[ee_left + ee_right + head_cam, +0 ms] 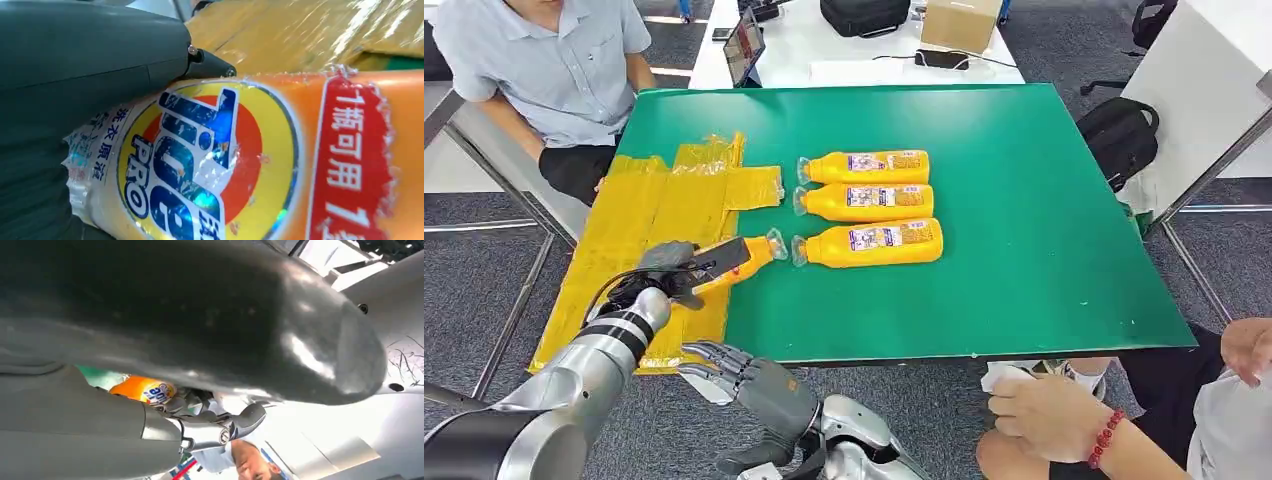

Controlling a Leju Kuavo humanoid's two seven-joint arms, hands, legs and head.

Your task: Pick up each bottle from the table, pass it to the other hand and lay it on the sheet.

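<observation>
My left hand (667, 275) grips an orange bottle (736, 260) by its base, cap pointing right, just above the edge of the yellow sheet (649, 215). In the left wrist view the bottle's label (210, 165) is pressed against my left hand (85, 65). Three more orange bottles (866, 167) (864, 202) (871, 243) lie side by side on the green table (1044, 230), caps to the left. My right hand (749, 380) hangs below the table's front edge, fingers spread, holding nothing. The right wrist view looks up past my right hand (190, 325) at the held bottle (143, 390).
One person sits at the table's far left, by the sheet. Another person's hands (1049, 415) are at the near right corner. A white desk (844, 50) with a black bag, box and tablet stands behind the table. A black backpack (1119, 135) lies on the floor at right.
</observation>
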